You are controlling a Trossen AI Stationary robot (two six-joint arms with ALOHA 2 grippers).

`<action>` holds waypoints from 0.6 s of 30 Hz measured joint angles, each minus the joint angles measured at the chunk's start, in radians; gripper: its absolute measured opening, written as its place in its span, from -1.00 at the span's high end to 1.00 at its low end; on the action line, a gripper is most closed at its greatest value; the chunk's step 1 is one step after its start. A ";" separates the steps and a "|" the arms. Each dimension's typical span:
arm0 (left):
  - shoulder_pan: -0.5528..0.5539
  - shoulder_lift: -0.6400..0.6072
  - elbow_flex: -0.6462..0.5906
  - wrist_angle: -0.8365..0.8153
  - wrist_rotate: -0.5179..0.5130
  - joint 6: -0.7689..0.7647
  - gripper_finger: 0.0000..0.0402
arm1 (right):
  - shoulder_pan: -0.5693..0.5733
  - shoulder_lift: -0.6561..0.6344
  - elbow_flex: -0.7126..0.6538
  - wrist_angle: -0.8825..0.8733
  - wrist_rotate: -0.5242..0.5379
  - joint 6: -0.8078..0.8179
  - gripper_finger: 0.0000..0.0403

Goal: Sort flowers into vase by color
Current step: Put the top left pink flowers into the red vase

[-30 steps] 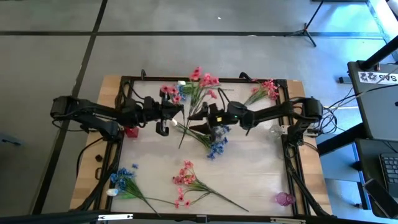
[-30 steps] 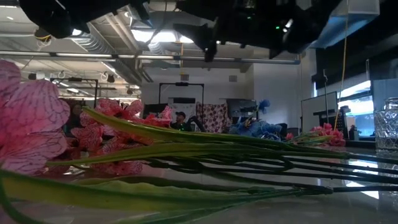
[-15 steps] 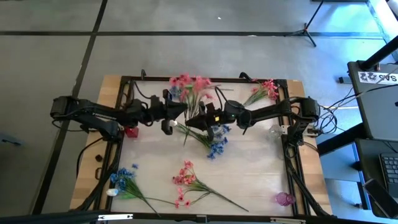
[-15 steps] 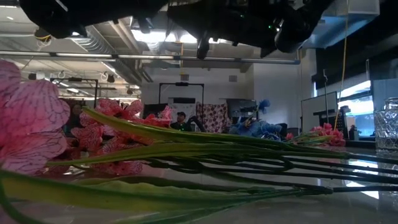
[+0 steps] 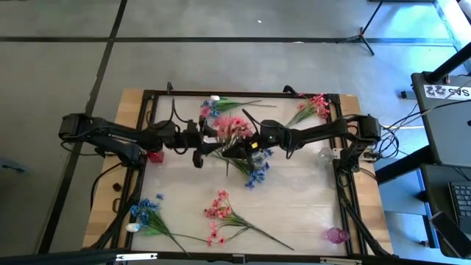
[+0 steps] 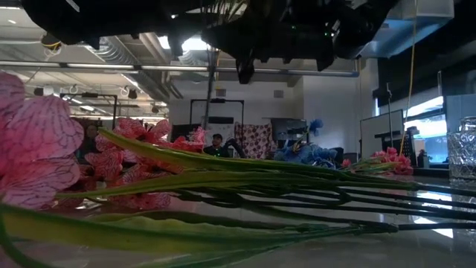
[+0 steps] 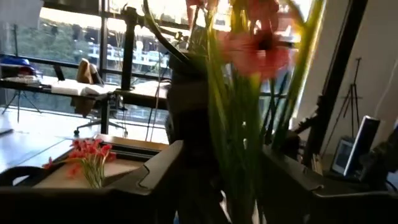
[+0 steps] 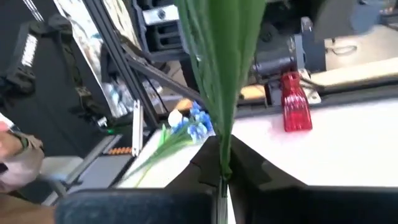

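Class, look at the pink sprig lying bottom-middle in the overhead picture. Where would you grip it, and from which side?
Grip the pink sprig on its thin stem, at the end away from the blooms. It lies flat on the table, so come straight down, fingers across the stem. The right hand already holds another pink bunch.

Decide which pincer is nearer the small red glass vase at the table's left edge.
Left. The left pincer is a short way right of the small red glass vase; the right pincer is further right, mid-table.
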 joint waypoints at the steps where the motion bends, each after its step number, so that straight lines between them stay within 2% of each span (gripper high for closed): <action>1: -0.005 -0.008 0.000 -0.010 0.003 0.001 0.08 | 0.000 -0.007 0.000 -0.015 -0.001 -0.011 0.96; 6: -0.022 -0.067 0.000 -0.101 0.034 0.006 0.00 | 0.000 -0.047 0.000 -0.097 -0.003 -0.028 0.95; 11: -0.027 -0.069 0.000 -0.119 0.029 0.027 -0.06 | 0.000 -0.054 0.000 -0.106 0.019 -0.063 0.97; 18: -0.027 -0.096 0.001 -0.154 -0.086 0.108 -0.08 | -0.001 -0.069 -0.001 -0.126 0.009 -0.065 0.97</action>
